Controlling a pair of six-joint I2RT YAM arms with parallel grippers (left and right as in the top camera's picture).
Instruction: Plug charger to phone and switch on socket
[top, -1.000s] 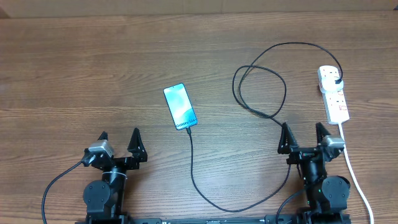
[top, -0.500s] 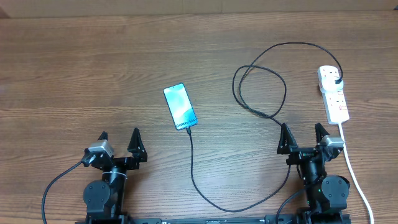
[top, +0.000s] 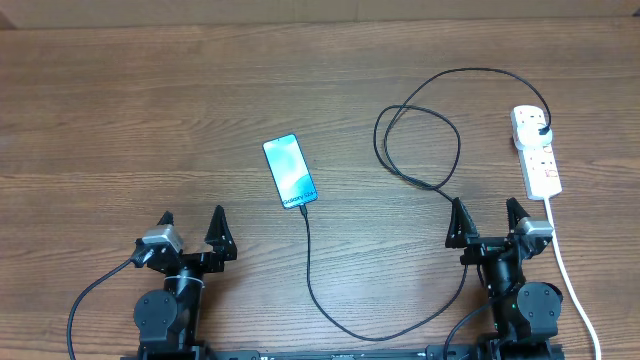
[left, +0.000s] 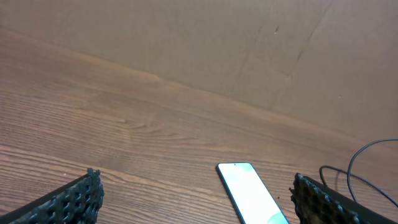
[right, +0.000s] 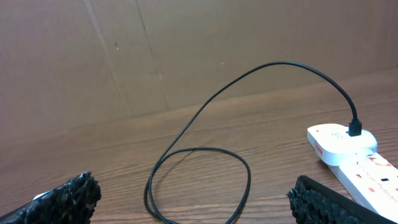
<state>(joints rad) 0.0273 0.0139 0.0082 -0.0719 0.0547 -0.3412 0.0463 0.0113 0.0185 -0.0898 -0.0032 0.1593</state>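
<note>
Overhead view, both arms sitting at the near table edge. Right gripper (top: 486, 206): jaws spread wide, nothing between them. Left gripper (top: 191, 216): likewise wide apart and empty.

Socket (top: 537, 150) lies ahead of the right gripper and a little to its right, near. Its long axis runs away from the gripper, roughly along its line of reach. It is well apart from the left gripper, across the table (top: 150, 100). Right arm is clearly the nearer one.

Charger (top: 307, 250): its plug (top: 541, 130) sits in the socket's far outlet. From there the cable arcs up and left, makes a loop ahead-left of the right gripper, passes back along that gripper's left side, then swings forward to the phone (top: 290, 172). Connector tip (top: 303, 208) meets the phone's near short edge. It looks seated, though it is too small to be sure.

Phone: ahead of the left gripper and to its right, screen up, long axis tilted slightly off straight-ahead.

Judgement: the plugging looks done, so the step left is likely the switch. Red-marked switch section (top: 543, 170) is the socket's near part, the end closest to the right gripper. Switch position is not readable in any view.

Containers: none on the table. The nearest equivalent is the socket's outlets. The far one holds the plug and the others appear unoccupied.

White cord (top: 570, 270) trails from the socket's near end back past the right gripper's right side. Worth avoiding on approach.
</note>
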